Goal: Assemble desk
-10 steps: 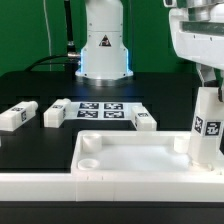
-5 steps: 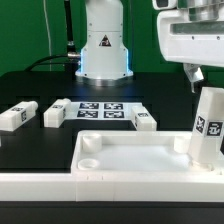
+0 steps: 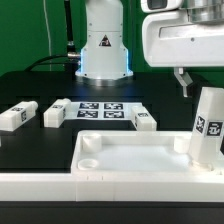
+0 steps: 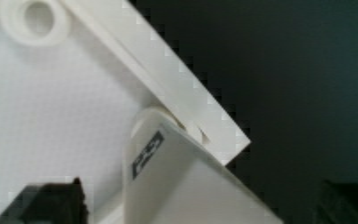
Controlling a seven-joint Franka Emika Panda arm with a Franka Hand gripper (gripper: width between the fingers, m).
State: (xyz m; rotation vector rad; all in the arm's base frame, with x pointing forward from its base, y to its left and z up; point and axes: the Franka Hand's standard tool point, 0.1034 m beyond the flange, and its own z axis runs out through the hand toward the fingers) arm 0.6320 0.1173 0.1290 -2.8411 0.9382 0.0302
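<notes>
One leg (image 3: 207,125) stands upright in a corner of the desk top (image 3: 130,158), so the released, empty jaws should stay around it and close on it again.

One low frontal view, one close overhead.
The exterior camera sat low, facing the arm's base (image 3: 103,45) across the desk top (image 3: 130,160); the wrist camera looked steeply down, close in; both caught that top's corner and the upright leg (image 3: 208,125).
</notes>
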